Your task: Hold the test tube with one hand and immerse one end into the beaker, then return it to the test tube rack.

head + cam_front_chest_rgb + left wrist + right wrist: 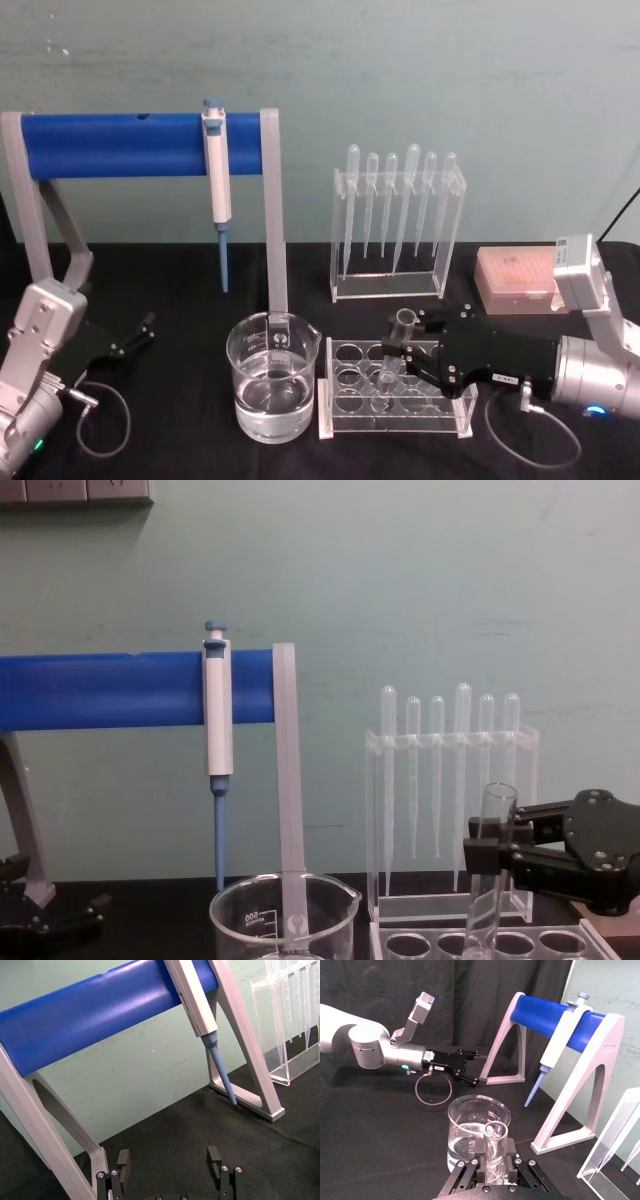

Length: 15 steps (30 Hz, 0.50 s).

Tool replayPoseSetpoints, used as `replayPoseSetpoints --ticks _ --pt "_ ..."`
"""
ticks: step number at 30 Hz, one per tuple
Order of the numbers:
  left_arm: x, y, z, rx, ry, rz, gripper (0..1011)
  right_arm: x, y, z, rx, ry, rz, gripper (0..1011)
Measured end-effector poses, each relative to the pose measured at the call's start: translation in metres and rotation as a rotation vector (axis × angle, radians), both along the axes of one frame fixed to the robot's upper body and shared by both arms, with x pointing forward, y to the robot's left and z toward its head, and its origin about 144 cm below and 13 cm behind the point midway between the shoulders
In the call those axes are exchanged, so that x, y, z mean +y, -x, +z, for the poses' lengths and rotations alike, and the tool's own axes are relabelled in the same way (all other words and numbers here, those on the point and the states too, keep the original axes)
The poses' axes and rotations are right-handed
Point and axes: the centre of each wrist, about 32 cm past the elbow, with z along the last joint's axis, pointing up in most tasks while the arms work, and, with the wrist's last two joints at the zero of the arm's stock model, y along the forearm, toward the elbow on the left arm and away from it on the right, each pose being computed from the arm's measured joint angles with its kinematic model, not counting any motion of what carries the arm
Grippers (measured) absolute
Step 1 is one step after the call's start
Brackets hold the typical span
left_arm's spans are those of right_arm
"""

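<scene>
The clear, round-bottomed glass test tube is gripped just under its rim by the black two-finger right gripper. The jaws are closed narrowly on the glass from both sides. The tube is slightly tilted, and its lower end appears to stand in a hole of the clear multi-hole plastic rack. The wide clear glass beaker, partly filled with water, stands just beside this rack, on the robot's left of it. The tube is judged to be light, stiff, smooth and easily broken, so a firm but not hard pressure is required. A hold high on the tube is suitable, because the lower end is then left free for the water. Once wet, the glass may be more slippery. The left gripper is parked low at the left of the table, well apart, with its jaws wide apart and nothing between them.
</scene>
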Motion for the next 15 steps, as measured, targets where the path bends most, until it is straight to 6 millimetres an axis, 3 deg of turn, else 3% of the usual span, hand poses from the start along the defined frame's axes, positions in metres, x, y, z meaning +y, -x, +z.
replayPoseSetpoints --ticks 8,15 --pt "0.0000 0.0000 0.0000 0.000 0.000 0.000 1000 -0.0002 -0.0001 0.0005 -0.001 -0.001 0.000 253" --pt "0.0000 0.0000 0.0000 0.000 0.000 0.000 1000 -0.0001 -0.0003 0.0010 -0.002 -0.002 0.000 474"
